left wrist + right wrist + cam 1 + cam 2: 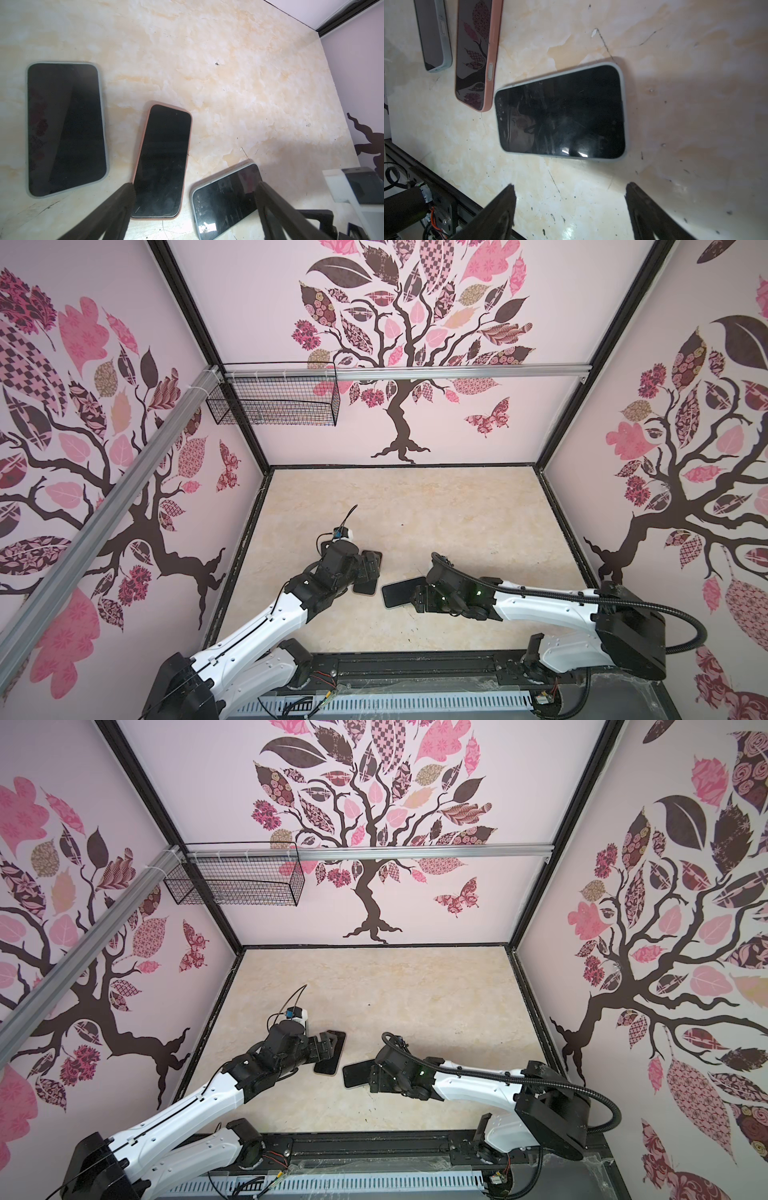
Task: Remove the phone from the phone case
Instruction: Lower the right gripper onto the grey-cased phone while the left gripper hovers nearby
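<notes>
There, scuffed black-screened phone [560,116] in pale case [626,124]; left fingers [122,199], right fingers [500,207] wide apart, empty

My feed, by colour: black, grey, pink, cream and brown.

I see the table [415,506] in cream marble with tan-orange clouds and dark specks. The first phone [66,128] is black-screened in a grey-green case [103,116], the second phone [164,162] black in a salmon-pink case [493,41], the third phone [562,112] scuffed black in a pale grey case [624,108]. The walls [457,435] are pale lilac-pink with dark brown trees [399,423] whose leaves [486,265] run pink, tan and brown in checks, florals and stripes. The wire basket [274,406] is black, the rails [415,372] silver, and the left arm [257,626] and right arm [540,605] white with black joints.
</notes>
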